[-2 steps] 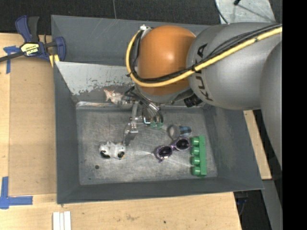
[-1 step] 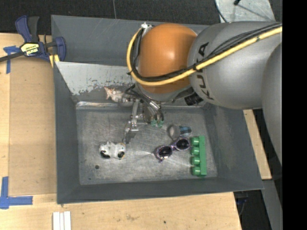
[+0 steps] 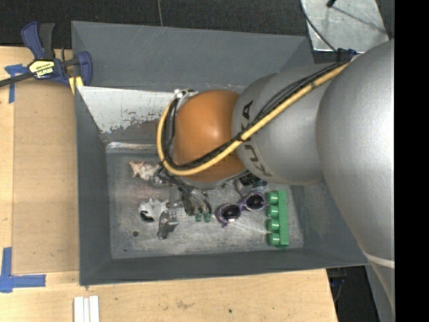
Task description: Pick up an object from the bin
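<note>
My gripper (image 3: 179, 205) reaches down under the orange dome to the floor of the bin, left of its middle. A small white and silver thing (image 3: 147, 211) lies just to its left, touching or nearly touching it. Small dark green bits (image 3: 201, 215) sit right beside the gripper on its right. Purple toy sunglasses (image 3: 242, 206) lie a little further right, partly under the arm. Whether anything is held is hidden by the dome and the gripper's own body.
A green studded block (image 3: 275, 218) stands along the bin's right side. A pale crumpled thing (image 3: 141, 170) lies at the back left of the floor. The arm and dome cover the bin's middle and back right.
</note>
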`<state>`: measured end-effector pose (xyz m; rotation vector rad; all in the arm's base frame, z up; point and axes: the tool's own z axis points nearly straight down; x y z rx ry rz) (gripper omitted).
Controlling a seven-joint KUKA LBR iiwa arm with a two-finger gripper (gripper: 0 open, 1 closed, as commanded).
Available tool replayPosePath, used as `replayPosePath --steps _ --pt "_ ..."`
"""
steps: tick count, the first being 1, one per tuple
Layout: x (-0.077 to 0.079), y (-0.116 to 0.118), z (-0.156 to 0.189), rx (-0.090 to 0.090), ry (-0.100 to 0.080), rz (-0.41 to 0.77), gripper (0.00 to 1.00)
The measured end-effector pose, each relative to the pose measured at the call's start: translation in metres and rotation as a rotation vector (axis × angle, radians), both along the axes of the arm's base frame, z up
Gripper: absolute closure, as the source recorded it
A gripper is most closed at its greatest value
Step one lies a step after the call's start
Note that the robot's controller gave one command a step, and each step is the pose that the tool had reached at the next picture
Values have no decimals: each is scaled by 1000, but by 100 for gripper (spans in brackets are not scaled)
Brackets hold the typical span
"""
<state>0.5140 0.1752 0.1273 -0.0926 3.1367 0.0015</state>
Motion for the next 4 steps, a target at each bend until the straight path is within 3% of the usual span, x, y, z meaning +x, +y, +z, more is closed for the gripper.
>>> replayPosePath --steps 1,2,3,4 --pt "-32 12 -54 10 -19 6 0" --pt "-16 4 -11 -1 5 -111 0" --pt "-23 8 -25 0 1 -49 0" --pt "-9 1 -50 11 5 -216 100"
